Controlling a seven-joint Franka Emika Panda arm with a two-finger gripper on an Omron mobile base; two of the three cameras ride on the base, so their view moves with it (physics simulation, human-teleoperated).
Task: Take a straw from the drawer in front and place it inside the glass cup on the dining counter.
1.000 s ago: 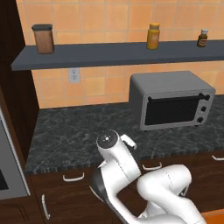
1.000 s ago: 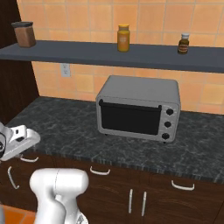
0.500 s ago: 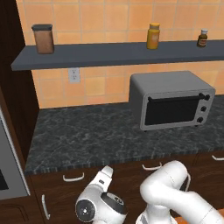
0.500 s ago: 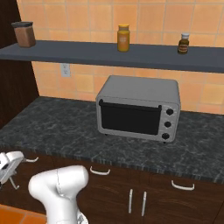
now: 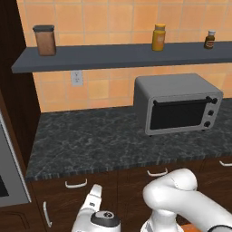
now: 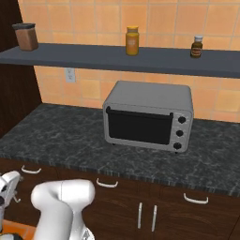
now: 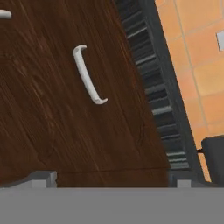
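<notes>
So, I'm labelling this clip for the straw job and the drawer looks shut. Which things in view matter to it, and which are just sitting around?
Belongs to the job:
- drawer handle on the dark wood drawer front, shut
- gripper, open, facing that front and holding nothing

Just lying about:
- toaster oven on the black counter
- brown canister, yellow jar, small dark bottle on the shelf
- wall outlet

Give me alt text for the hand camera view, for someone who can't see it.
A curved white drawer handle sits on a closed dark wood drawer front, seen close up and tilted. The open tool shows its two tips at the bottom, not touching the handle.
</notes>
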